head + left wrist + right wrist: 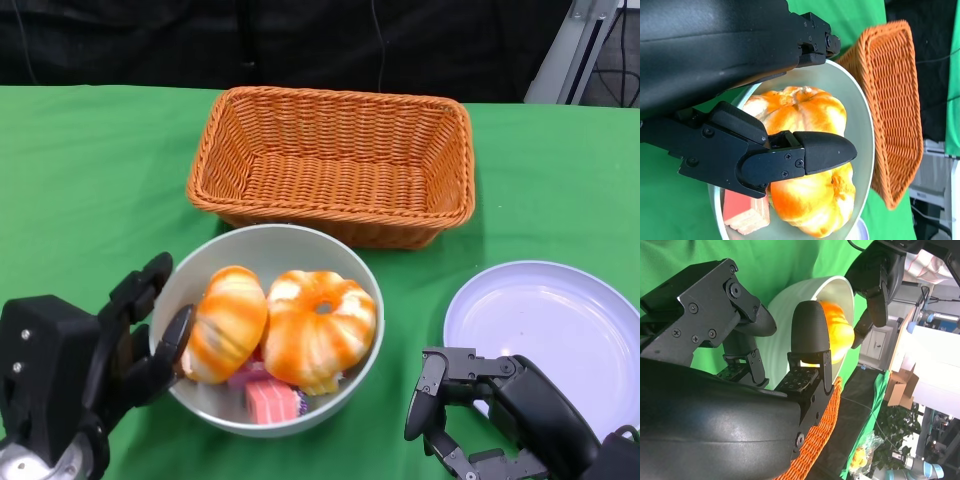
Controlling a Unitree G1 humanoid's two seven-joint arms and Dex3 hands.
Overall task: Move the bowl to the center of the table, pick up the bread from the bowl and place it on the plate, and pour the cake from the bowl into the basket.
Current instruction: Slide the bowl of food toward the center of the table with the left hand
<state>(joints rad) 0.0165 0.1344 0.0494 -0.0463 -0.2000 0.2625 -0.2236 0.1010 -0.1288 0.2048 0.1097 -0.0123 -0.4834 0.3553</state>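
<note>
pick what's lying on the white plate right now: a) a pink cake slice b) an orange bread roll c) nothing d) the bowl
c: the plate shows only bare surface, while both orange breads and the pink cake sit in the bowl.

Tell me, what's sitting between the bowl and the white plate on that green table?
The robot's right hand, shut and holding nothing, sits between the bowl and the plate; otherwise only bare green cloth. The head view shows it.
</note>
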